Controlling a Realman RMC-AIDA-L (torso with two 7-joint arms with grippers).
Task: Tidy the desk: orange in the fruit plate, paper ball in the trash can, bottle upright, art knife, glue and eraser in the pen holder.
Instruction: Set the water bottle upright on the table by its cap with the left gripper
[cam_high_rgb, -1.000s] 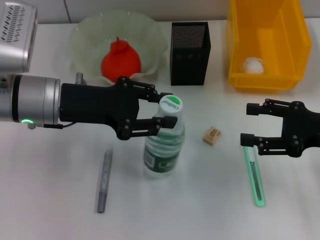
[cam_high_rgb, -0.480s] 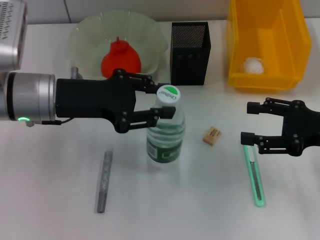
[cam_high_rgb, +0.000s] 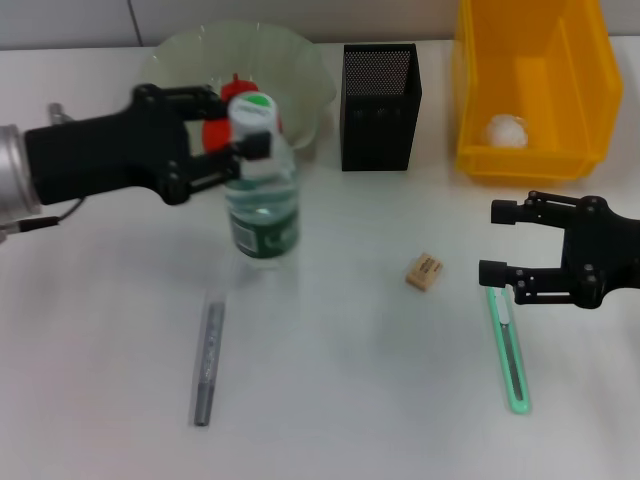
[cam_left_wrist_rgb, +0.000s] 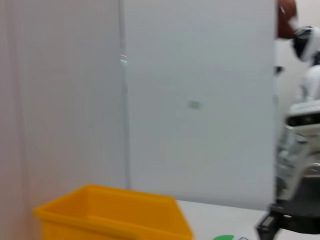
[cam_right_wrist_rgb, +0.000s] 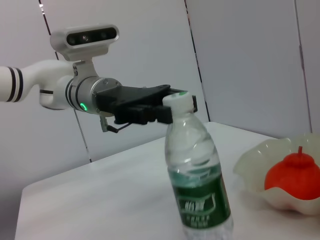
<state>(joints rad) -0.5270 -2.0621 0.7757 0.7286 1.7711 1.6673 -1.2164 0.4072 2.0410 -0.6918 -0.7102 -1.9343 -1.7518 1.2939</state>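
One step is in hand: setting the bottle (cam_high_rgb: 262, 205) upright. Ease it down level before letting go, so it won't tip. Nearer, the right gripper (cam_high_rgb: 503, 255) hovers open, empty, over the art knife (cam_high_rgb: 508, 350). Farther off, the left gripper (cam_high_rgb: 237, 124) clamps the bottle's neck.

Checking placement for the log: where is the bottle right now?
In the head view the bottle hangs tilted in the air left of centre, just in front of the fruit plate, its neck between the fingers of the left end effector.

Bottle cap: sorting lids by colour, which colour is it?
The bottle cap is green on top with a white rim, clearest in the head view.
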